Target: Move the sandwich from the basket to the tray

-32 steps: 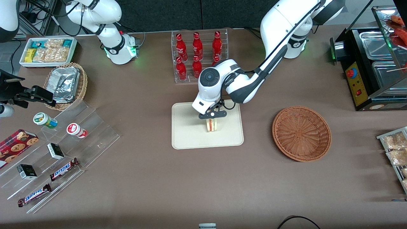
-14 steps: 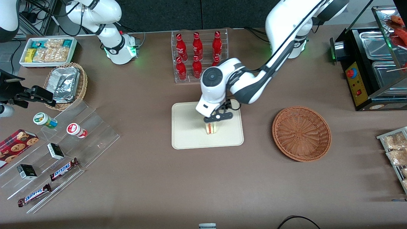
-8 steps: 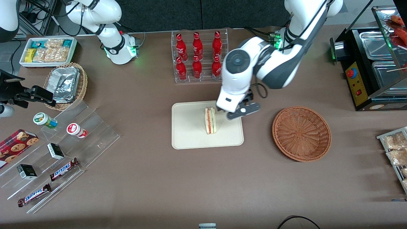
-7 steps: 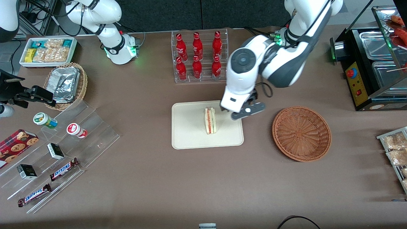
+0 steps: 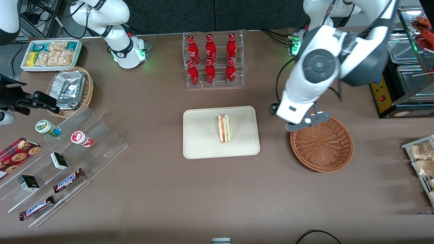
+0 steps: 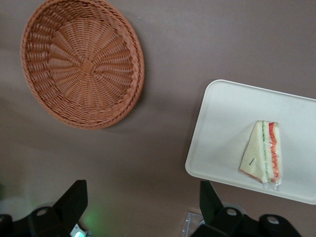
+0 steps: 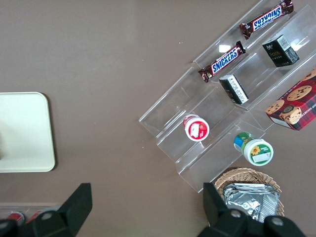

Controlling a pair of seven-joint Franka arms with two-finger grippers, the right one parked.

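The sandwich, a clear-wrapped wedge with red and green filling, stands on the cream tray at the table's middle. The wrist view shows the sandwich on the tray too. The reddish-brown woven basket sits beside the tray toward the working arm's end, and it holds nothing. My left gripper hangs high over the table between tray and basket, above the basket's rim. It is open, its fingers wide apart with only bare table under them.
A clear rack of red bottles stands farther from the camera than the tray. A food warmer and snack packets fill the working arm's end. A stepped acrylic shelf, a foil-packet basket and a snack bin lie toward the parked arm's end.
The gripper let go of the sandwich on the tray, rose and swung away toward the basket. The sandwich has stayed where it was set.
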